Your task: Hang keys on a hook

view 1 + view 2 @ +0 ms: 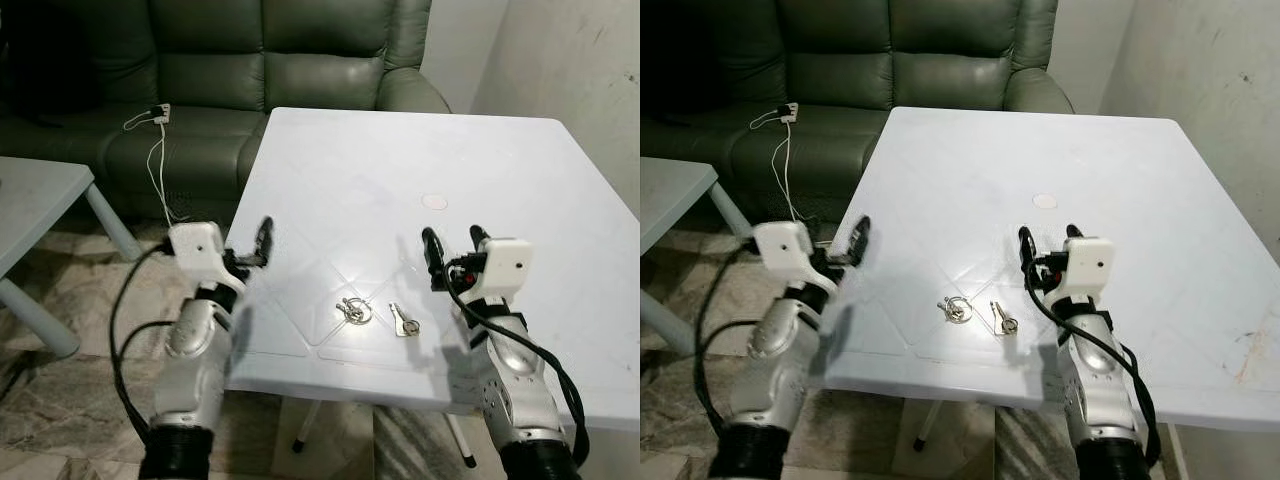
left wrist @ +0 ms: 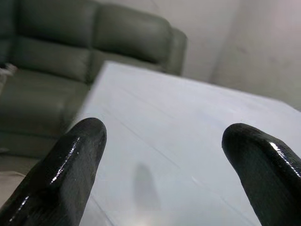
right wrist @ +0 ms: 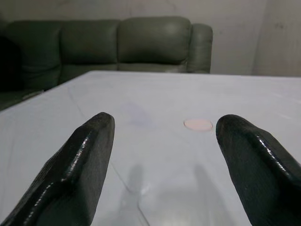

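Both grippers hover low over the near part of the white table (image 1: 520, 170), fingers spread apart, holding nothing. My right gripper (image 1: 452, 252) sits over the table close to its near edge, right of the keys; in the right wrist view its two black fingers (image 3: 80, 165) stand wide with bare tabletop between them. My left gripper (image 1: 256, 245) hangs at the near-left corner, just over the left edge; its fingers (image 2: 61, 174) are also apart in the left wrist view.

Keys and hook: two small silver bits lying flat close to the near edge, between my grippers. Key ring (image 1: 354, 311) on the left, a thin metal loop with something short attached, too small to tell what. Hook just beside it on the right, on a small clear plate, not touching the ring as far as I can see.

Farther in, a pale pink round spot (image 1: 434, 201) near the table's middle, flat; can't tell if sticker or stain. Beyond the far edge, a dark green leather sofa (image 1: 260, 60) with a white cable (image 1: 158, 160) trailing off the seat, its end piece blurry. Grey side table (image 1: 40, 200) at left, cut off by the frame.
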### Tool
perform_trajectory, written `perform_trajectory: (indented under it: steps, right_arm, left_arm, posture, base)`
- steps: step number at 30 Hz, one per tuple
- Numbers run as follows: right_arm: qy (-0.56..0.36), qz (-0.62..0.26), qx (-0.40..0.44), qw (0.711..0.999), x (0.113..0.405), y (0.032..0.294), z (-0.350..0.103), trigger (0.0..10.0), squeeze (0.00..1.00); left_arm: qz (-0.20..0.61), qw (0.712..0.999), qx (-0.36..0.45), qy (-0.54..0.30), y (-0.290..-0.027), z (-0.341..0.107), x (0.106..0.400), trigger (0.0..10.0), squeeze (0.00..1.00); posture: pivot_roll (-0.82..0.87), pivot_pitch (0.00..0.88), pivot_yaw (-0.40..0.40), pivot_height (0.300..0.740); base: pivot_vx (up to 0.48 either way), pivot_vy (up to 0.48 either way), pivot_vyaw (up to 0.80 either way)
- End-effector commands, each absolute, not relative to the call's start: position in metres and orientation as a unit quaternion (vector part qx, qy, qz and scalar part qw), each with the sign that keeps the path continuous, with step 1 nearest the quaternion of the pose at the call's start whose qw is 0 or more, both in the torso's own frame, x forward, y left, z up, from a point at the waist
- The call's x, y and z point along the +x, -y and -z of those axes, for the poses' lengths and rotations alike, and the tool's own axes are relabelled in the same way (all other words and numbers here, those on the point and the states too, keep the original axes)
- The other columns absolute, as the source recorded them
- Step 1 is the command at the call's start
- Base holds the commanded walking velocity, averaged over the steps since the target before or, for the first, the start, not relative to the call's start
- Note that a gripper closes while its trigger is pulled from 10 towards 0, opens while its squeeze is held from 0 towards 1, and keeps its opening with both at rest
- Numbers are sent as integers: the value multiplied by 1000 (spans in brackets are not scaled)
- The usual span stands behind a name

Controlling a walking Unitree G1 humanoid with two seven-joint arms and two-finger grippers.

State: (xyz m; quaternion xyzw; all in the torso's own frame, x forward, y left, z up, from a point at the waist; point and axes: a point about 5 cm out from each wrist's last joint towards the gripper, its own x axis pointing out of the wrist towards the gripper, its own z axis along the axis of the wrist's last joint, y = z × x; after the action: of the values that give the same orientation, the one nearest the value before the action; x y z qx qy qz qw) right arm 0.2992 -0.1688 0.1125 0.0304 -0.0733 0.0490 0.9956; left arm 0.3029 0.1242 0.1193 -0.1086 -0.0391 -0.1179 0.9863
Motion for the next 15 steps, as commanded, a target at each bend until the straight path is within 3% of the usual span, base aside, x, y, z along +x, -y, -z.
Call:
perform_trajectory:
  steps: [1,15]
  right_arm:
    - [75,-61,21,995,298,170,-116,10000,0]
    - [43,-135,11,990,288,164,-108,10000,0]
  left_arm:
    - [156,983,-91,44,-109,-122,297,10000,0]
    - [220,971,-86,28,-75,-115,272,10000,0]
  posture:
    - [-46,0,-42,740]
    - [-44,0,-58,740]
  base:
    - [0,0,0]
    - [0,0,0]
